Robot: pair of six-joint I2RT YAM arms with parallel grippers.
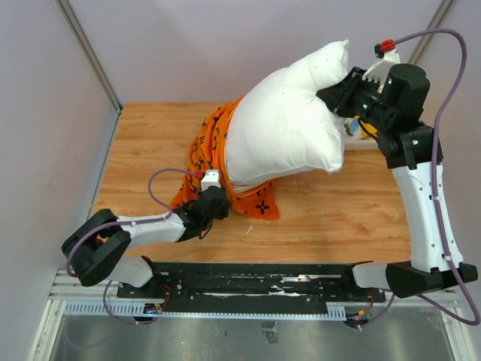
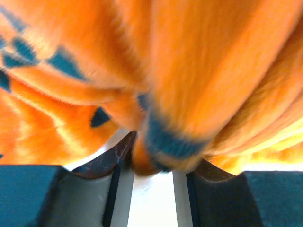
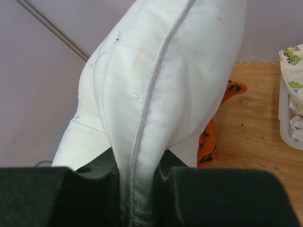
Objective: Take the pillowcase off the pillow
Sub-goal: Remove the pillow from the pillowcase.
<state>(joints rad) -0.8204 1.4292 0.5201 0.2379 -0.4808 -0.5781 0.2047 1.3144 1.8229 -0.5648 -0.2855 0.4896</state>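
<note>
Right gripper (image 1: 336, 101) clenched on the seam of the pillow (image 1: 285, 128), left gripper (image 1: 222, 204) opening around a fold of the pillowcase (image 1: 210, 143): mid-strip, a new left grip likely next.

The left arm (image 1: 146, 228), lower left of the overhead view, and the right arm (image 1: 422, 207), along the right edge, share one build: smooth white link shells between bulky black joint housings. Small green lights (image 1: 414, 140) glow on the right arm's black upper joints. A thin purple cable (image 1: 159, 179) loops beside the left arm; a second purple cable (image 1: 445, 83) arcs at upper right, ending at a red connector (image 1: 386, 47). A small white camera block (image 1: 210, 179) tops the black left gripper (image 1: 218, 201). Both bases meet a black rail (image 1: 255, 280) at the bottom. In the wrist views the left fingers (image 2: 28, 194) and right fingers (image 3: 222, 196) are matte dark squared blocks
</note>
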